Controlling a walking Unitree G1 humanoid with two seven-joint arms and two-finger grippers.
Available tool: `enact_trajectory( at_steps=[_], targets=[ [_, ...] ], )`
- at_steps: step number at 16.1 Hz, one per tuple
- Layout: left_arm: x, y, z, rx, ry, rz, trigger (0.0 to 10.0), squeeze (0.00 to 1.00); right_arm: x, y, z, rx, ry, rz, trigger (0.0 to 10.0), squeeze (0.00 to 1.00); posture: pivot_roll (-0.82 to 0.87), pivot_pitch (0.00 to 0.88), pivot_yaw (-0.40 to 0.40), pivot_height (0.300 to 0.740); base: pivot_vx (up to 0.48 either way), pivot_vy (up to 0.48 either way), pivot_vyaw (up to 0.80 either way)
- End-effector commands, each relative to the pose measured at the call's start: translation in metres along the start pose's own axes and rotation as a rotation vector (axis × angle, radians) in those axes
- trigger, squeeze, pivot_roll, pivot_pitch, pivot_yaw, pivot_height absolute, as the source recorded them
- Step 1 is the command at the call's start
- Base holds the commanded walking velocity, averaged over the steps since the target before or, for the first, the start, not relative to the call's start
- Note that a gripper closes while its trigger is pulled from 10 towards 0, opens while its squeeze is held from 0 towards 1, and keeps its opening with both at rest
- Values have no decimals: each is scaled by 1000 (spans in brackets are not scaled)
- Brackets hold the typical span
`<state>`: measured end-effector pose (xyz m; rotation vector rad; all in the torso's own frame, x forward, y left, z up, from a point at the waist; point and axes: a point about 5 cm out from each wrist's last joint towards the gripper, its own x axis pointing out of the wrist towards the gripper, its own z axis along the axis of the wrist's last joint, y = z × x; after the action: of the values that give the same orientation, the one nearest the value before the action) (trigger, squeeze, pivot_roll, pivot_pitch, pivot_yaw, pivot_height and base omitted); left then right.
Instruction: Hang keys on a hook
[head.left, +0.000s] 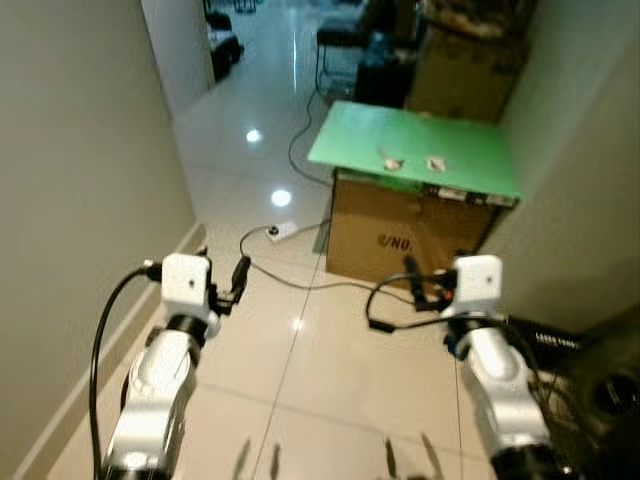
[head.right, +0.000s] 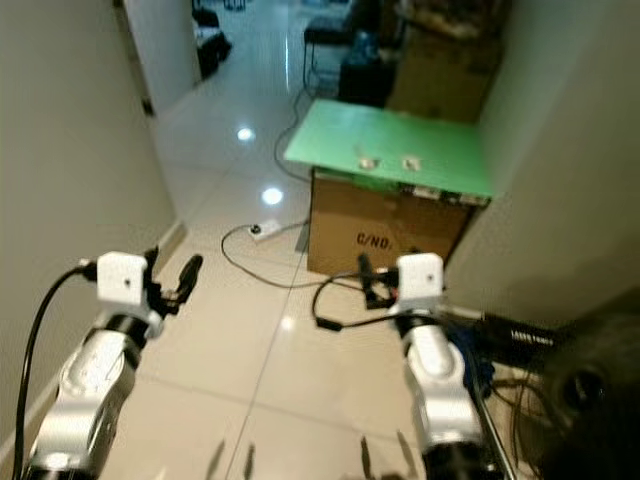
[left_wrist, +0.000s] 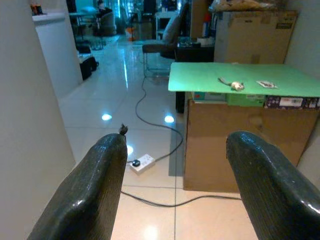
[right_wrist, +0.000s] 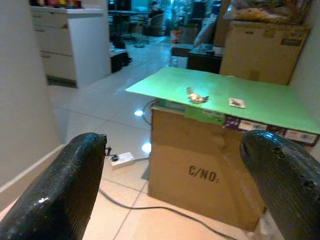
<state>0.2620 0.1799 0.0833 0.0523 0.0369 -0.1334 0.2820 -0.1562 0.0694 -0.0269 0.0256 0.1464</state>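
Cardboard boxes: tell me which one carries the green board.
The near cardboard box, printed "C/NO.", carries the green board. The far cardboard box behind it has no board; clutter is piled on top instead.

The floor (head.left: 300, 330) is pale glossy tile, smooth enough to mirror the ceiling lights as bright spots. The box (head.left: 400, 235) is plain brown cardboard, matt, with dark printed letters on its near side. On it lies a green board (head.left: 415, 145), flat and matt, like paper or thin card. The keys (right_wrist: 196, 97) on the board look like pale metal, too small to tell more. A black cable (head.left: 300, 280), rubbery and dull, trails over the tiles. The walls (head.left: 70, 200) are smooth matt paint. Both arms (head.left: 160, 380) are silvery with a soft sheen, their wrist blocks white plastic. The left claw (left_wrist: 175, 185) and right claw (right_wrist: 175, 175) have fingers of black glossy plastic, finely textured.
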Motion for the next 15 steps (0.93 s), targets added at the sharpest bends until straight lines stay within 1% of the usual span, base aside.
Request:
enact_trajectory(
  at_steps=[1,3,7,10,14,15],
  targets=[
    [0,4,5,9,-28,7,10000,0,3,0,3,-3,-13,4,10000,0,-56,0,-14,740,480,0,0],
    [-5,2,2,-16,-29,11,10000,0,2,-2,1,-3,-9,-3,10000,0,-47,0,-16,740,480,0,0],
    [-4,-2,4,-16,-39,-5,10000,0,2,-1,1,-1,-8,-5,10000,0,-47,0,-20,740,480,0,0],
    [-6,-3,1,-23,-33,-12,10000,0,2,-4,0,-4,-1,-17,10000,0,-49,0,-20,740,480,0,0],
    [-3,-7,2,-29,-35,-38,10000,0,1,-8,1,-6,-12,-48,10000,0,-57,0,-17,740,480,0,-741],
    [1,-4,1,-56,-31,-13,10000,0,1,-15,2,16,-19,-98,10000,0,-64,0,-13,740,480,0,-738]
  ],
)
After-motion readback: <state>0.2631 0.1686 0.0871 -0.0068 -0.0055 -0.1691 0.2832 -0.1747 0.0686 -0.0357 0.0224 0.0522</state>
